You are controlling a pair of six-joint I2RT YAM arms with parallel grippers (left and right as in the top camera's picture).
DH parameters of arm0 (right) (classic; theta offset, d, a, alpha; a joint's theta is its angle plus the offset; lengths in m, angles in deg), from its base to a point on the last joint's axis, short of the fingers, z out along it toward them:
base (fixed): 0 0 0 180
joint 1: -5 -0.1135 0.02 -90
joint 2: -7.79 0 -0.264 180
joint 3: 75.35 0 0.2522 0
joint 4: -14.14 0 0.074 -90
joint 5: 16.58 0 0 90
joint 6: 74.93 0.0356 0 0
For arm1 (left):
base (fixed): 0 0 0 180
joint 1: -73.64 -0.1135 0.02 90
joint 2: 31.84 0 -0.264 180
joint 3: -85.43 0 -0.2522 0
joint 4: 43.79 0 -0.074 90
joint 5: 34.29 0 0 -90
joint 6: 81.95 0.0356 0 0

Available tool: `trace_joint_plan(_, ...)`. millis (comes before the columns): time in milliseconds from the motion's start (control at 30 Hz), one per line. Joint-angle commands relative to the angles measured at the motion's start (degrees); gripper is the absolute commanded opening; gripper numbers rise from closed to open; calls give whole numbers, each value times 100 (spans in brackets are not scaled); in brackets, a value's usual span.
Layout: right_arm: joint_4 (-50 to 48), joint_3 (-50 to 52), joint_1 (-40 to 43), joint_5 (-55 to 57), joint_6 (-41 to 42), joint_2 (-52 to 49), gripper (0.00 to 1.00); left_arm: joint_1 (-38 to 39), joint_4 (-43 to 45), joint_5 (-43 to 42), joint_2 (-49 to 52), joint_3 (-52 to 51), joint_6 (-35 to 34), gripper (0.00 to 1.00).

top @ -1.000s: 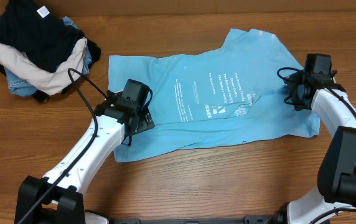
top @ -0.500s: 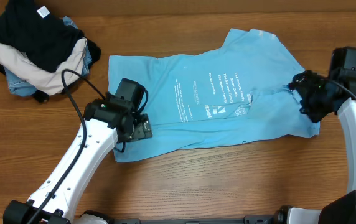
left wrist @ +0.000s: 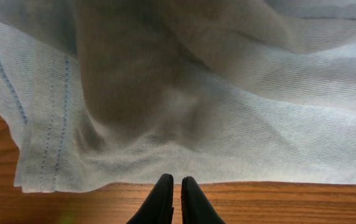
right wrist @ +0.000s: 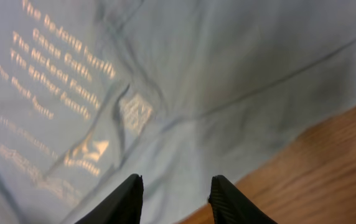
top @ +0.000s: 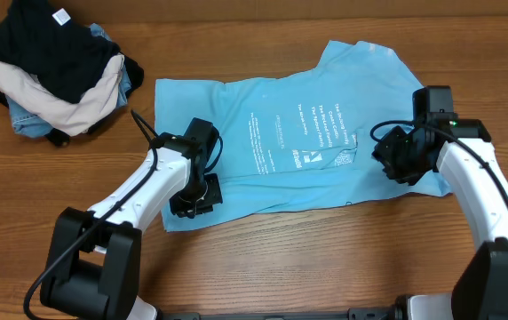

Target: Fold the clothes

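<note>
The clothes, a sky-blue T-shirt [top: 298,133] with white print, lie spread flat across the middle of the table. My left gripper [top: 192,197] sits at the shirt's lower-left corner. In the left wrist view this gripper [left wrist: 173,182] is shut, its tips on the wood right at the hem [left wrist: 103,177], with no cloth visible between them. My right gripper [top: 394,158] hovers over the right part of the shirt. In the right wrist view it [right wrist: 177,185] stands open above the cloth [right wrist: 184,93], near the shirt's lower edge and beside the printed lines [right wrist: 60,62].
A pile of other garments sits at the back left: a black one [top: 50,44] on top, a cream one [top: 54,105] under it, and some denim blue. Bare wood [top: 307,258] runs along the table's front.
My left gripper has gone from open to shut at the shirt's lower-left hem. The right arm has swung left onto the shirt and its jaws have narrowed.
</note>
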Motion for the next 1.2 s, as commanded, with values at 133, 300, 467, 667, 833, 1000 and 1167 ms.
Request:
trace_joint_plan(133, -516, 44, 164, 376, 35, -841, 36, -24, 157, 68, 546, -52, -57, 13)
trace_joint_plan(300, -730, 44, 468, 435, 61, -1255, 15, -26, 179, 74, 739, -52, -61, 4)
trace_joint_plan(467, -636, 44, 1145, 431, -243, -1281, 8, -138, 177, 225, 739, -52, -57, 4)
trace_joint_plan(667, -697, 44, 1255, 780, -310, -1281, 11, -225, 59, 490, 739, -52, -55, 6)
trace_joint_plan(833, -776, 44, 1255, 846, -306, -1281, 11, -382, -28, 490, 739, -52, -11, 6)
trace_joint_plan(1000, -802, 44, 1255, 960, -306, -1287, 11, -428, -85, 584, 739, -52, -13, 9)
trace_joint_plan(1167, -846, 44, 1255, 1008, -262, -1287, 7, -479, 151, 577, 739, -52, -26, 6)
